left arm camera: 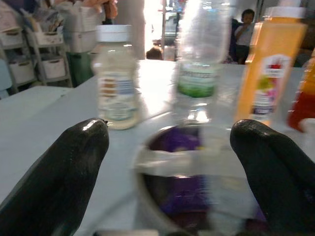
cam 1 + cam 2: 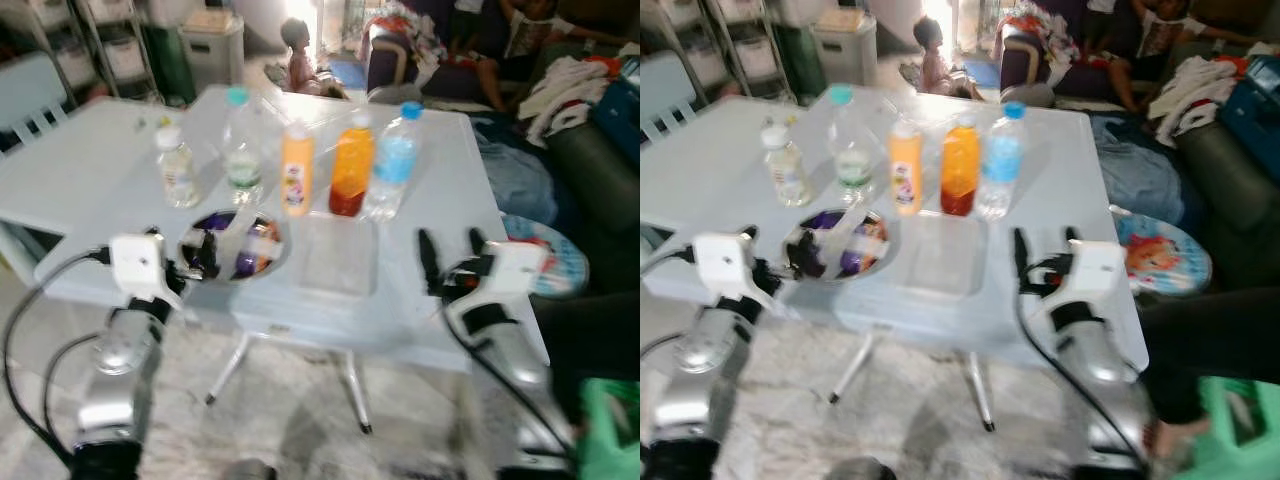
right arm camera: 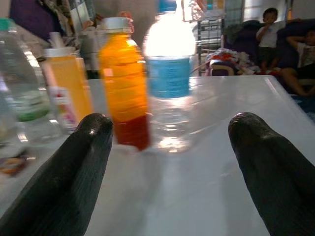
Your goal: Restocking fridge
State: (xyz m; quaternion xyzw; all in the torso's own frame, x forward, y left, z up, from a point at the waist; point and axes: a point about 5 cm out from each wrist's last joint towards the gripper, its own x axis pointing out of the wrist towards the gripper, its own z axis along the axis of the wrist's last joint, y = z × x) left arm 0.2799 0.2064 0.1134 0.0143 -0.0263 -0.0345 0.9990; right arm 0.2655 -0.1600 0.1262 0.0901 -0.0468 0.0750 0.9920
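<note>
We log the pale grey-blue plastic counter (image 2: 90, 180) with five drinks standing in a row towards its middle and both tools at its near edge, each empty.

Left tool (image 2: 196, 258): fingers spread apart, gripping nothing, poised just beside the round metal bowl with purple contents and a white strip across it (image 2: 233, 245). We judge that any forward push would strike the bowl rim first and could shove it into the bottles behind.

Row, left to right: small squat bottle with white cap and pale liquid (image 2: 176, 166); tall clear water bottle with teal cap and green label (image 2: 241, 140); slim light-orange juice bottle with white cap (image 2: 296, 169); rounded deep-orange juice bottle, red at its base (image 2: 351, 164); clear water bottle with blue cap and blue label (image 2: 392, 160). The last three stand very close together, possibly touching. Risk: fingers closing on one may catch a neighbour and topple it. Most are tall and narrow, so a low or off-centre grasp could tip them.

A shallow clear rectangular plastic tray (image 2: 338, 258) lies in front of the juice bottles and could snag or slide under a reach.

Right tool (image 2: 448, 254): fingers wide apart, holding nothing, aimed at the blue-labelled bottle. The frames are blurred, so alignment is uncertain.

People sit in the background, well apart.
</note>
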